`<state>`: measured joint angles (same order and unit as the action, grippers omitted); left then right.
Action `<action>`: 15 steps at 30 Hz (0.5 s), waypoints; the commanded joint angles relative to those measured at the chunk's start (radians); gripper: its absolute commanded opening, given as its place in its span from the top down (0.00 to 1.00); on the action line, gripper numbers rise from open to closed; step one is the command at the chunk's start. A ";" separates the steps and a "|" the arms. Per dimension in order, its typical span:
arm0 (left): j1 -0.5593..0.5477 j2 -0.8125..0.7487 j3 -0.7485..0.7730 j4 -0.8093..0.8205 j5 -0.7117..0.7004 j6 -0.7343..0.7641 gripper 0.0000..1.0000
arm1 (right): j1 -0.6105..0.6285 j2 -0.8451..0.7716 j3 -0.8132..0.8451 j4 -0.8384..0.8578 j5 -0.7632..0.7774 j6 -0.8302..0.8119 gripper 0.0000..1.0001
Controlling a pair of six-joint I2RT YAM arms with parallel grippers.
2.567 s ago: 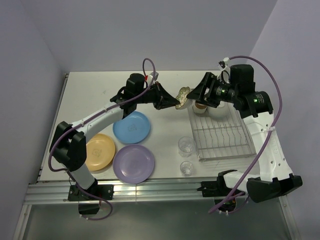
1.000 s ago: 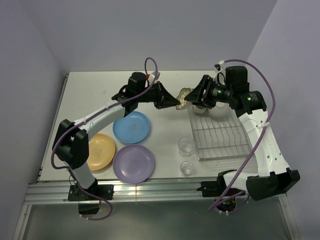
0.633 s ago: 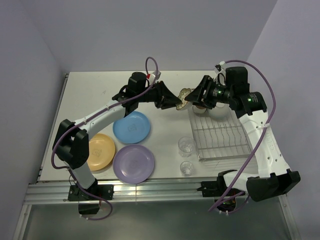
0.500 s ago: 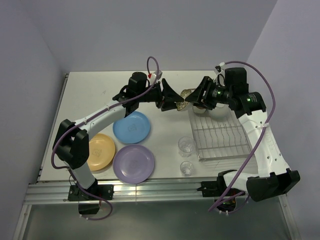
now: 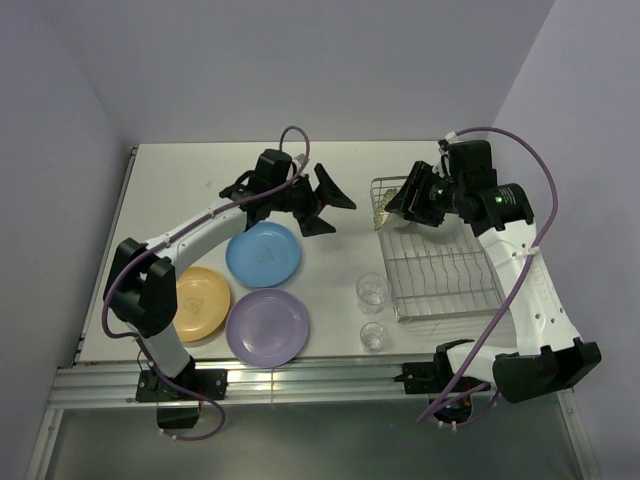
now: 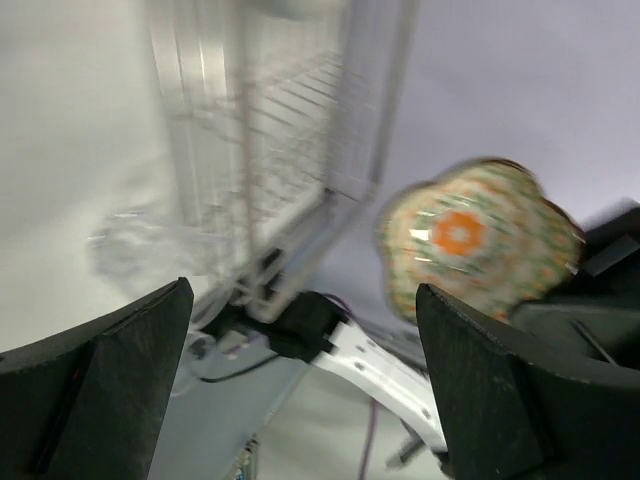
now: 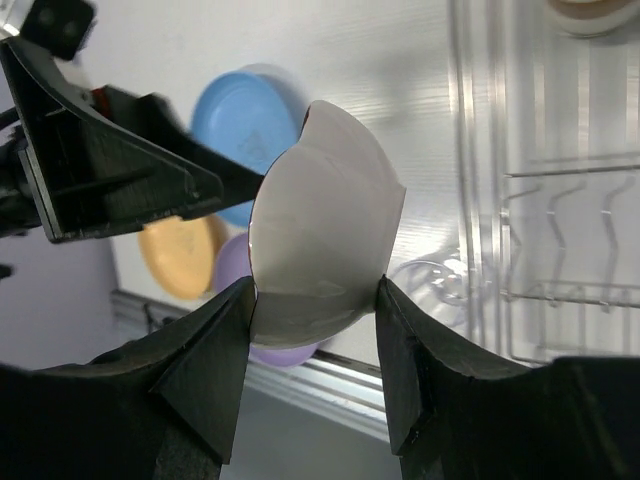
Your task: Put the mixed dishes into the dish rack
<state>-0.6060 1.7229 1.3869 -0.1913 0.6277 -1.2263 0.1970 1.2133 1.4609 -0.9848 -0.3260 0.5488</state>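
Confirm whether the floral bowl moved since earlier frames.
Yes. The floral bowl shifted right, from left of the dish rack to over its far-left corner, held by the right pincer.

The small floral bowl (image 6: 478, 243) shows an orange flower ringed by green and orange sprigs on cream; its outside is plain white. Elsewhere sit a blue plate (image 5: 263, 254), an orange-yellow plate (image 5: 200, 303), a purple plate (image 5: 268, 326) and the silver wire dish rack (image 5: 447, 272).

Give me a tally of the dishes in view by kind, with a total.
Plates: 3, blue plate, orange-yellow plate, purple plate
Clear glasses: 2, farther glass, nearer glass
Floral bowl: 1, held in the right gripper
Round-rimmed dish in the dish rack, mostly cut off, kind unclear: 1
Total: 7
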 commanded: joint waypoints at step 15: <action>-0.086 0.043 0.228 -0.614 -0.390 0.409 0.01 | 0.194 0.162 0.110 -0.186 0.754 -0.145 1.00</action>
<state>-0.6823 1.7611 1.5837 -0.7475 0.2939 -0.8906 0.3576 1.3487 1.5154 -1.1488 0.2493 0.4278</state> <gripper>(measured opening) 0.989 0.557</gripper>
